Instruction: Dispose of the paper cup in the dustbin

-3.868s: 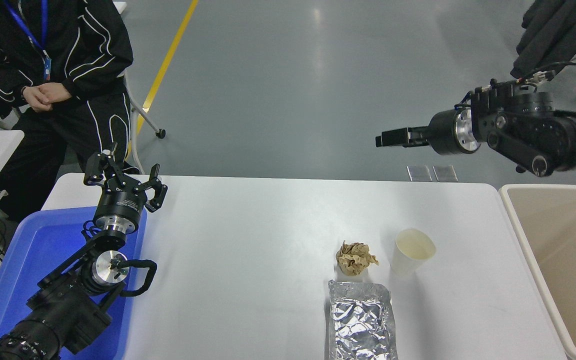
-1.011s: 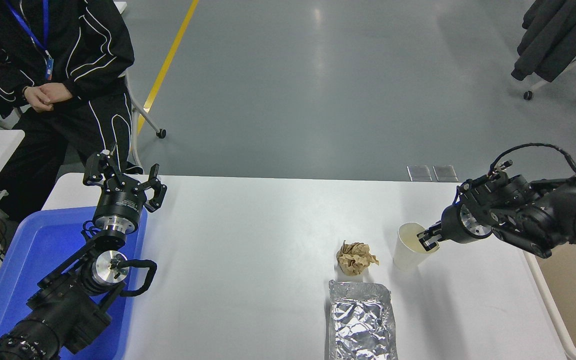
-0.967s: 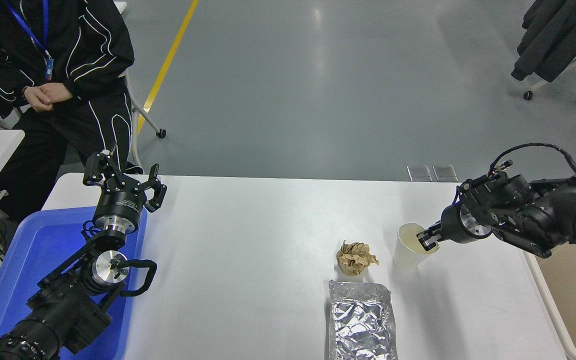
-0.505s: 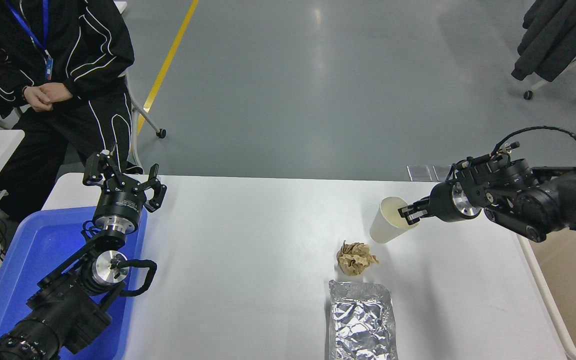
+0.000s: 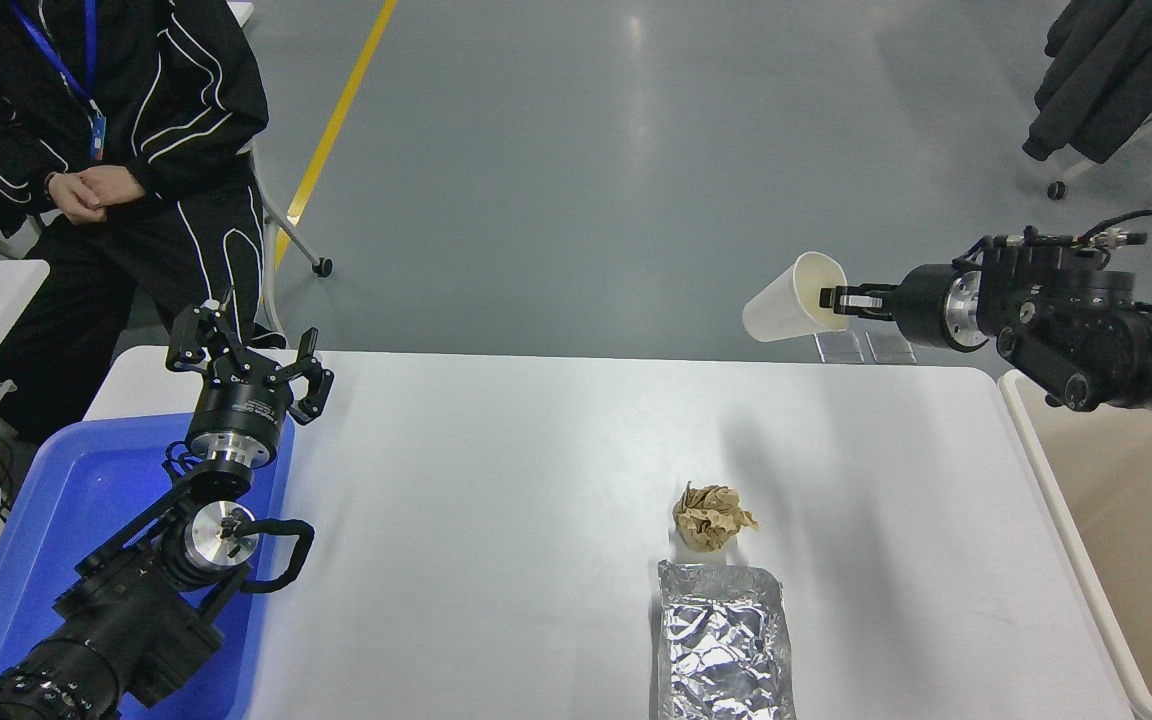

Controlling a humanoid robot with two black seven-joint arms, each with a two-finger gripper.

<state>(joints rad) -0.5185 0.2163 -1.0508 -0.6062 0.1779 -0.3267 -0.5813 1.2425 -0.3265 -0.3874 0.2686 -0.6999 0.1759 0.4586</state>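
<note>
The white paper cup hangs tilted high above the table's far edge, its cream inside facing right. My right gripper is shut on the cup's rim, one finger inside and one outside, with the arm reaching in from the right edge. The beige dustbin stands at the table's right end, to the right of and below the cup. My left gripper is parked open at the lower left above the blue tray.
A crumpled brown paper ball and a silver foil bag lie on the white table at front centre-right. A blue tray sits at the left. A person sits at the far left.
My right gripper closed on the cup's rim where it stood on the table, then lifted it up and away towards the far edge. The left arm has not moved.
</note>
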